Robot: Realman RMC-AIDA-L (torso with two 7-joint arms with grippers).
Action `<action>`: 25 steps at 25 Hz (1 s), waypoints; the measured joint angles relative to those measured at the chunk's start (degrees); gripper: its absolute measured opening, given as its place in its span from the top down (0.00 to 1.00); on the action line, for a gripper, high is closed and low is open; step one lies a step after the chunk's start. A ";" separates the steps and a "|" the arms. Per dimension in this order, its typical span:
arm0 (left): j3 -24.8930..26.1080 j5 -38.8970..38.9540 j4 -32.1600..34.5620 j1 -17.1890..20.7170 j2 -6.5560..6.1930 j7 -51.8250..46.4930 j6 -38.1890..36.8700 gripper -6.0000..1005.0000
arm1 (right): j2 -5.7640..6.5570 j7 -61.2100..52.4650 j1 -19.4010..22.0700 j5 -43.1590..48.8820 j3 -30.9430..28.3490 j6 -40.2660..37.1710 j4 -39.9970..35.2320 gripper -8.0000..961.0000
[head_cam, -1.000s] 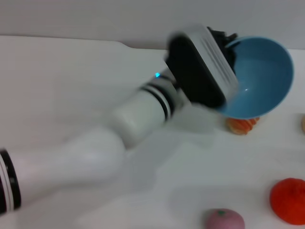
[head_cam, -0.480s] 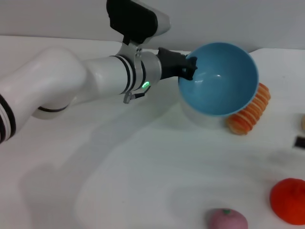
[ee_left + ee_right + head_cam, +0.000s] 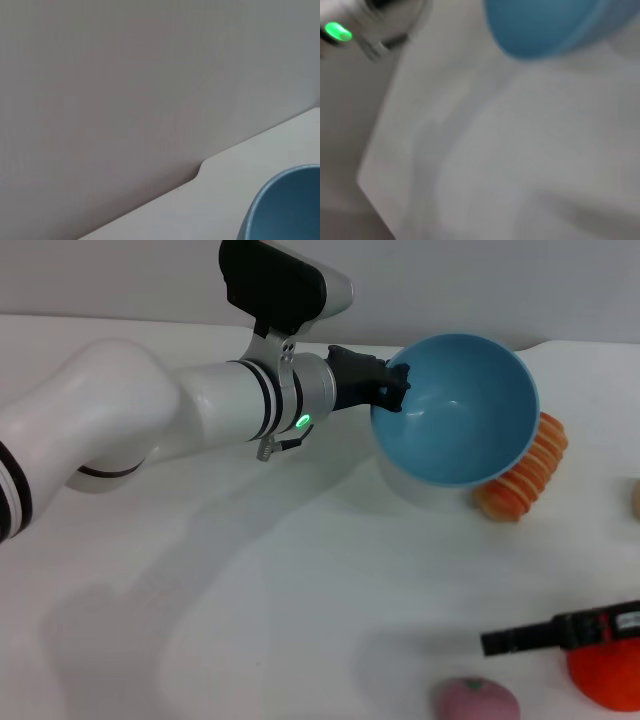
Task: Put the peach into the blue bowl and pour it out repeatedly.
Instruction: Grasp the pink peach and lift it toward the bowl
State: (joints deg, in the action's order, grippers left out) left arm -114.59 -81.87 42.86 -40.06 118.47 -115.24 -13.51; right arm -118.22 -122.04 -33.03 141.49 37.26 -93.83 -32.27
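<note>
Open table [image 3: 300,570] left of peach [image 3: 475,702] (right tool [image 3: 495,642] just above).

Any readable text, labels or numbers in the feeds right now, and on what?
No text can be read in any view.
Right gripper: a small pale mark on its black body, too blurred to read.
Left gripper: no lettering; only a green light on the wrist behind it.
Blue bowl and peach: plain.

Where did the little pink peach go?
In the head view, the peach sits on the white table at the near edge, right of centre, beside the red-orange fruit, outside the blue bowl.
</note>
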 joint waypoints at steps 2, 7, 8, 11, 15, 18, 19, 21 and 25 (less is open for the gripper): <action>0.05 0.02 -0.06 0.04 0.00 -0.01 -0.01 0.99 | -0.09 -0.06 -0.81 0.29 1.17 0.79 1.41 0.29; 0.12 0.05 -0.10 0.13 0.00 -0.03 0.07 0.99 | -0.18 -1.37 -2.15 1.08 3.96 1.71 5.15 0.29; 0.11 0.04 -0.10 0.13 0.01 -0.04 0.09 0.99 | -0.17 -2.23 -2.17 1.42 5.03 2.10 5.50 0.29; 0.11 -0.01 -0.07 0.13 0.07 -0.06 0.10 0.99 | -0.13 -4.69 -1.69 2.04 7.72 3.02 5.59 0.29; 0.12 -0.05 0.09 0.13 0.09 -0.08 0.12 0.99 | -0.03 -5.26 -1.02 2.10 8.21 3.31 5.43 0.29; 0.14 -0.05 0.12 0.06 0.09 -0.08 0.36 0.99 | -0.03 -5.31 -0.97 2.12 8.30 3.59 5.65 0.29; 0.14 -0.07 0.12 0.04 0.09 -0.07 0.44 0.99 | -0.03 -5.34 -1.01 2.13 8.35 3.60 5.66 0.28; 0.14 -0.10 0.13 0.02 0.09 -0.03 0.48 0.99 | -0.02 -5.71 -1.06 2.15 8.40 3.63 5.58 0.28; 0.14 -0.03 0.09 0.03 0.09 0.02 0.54 0.99 | 0.20 -6.34 -0.93 2.18 8.43 3.81 5.21 0.28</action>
State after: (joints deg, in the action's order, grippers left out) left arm -114.45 -81.89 42.95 -40.03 118.56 -115.22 -12.97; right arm -118.02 -128.38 -33.97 143.67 45.68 -90.02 -27.06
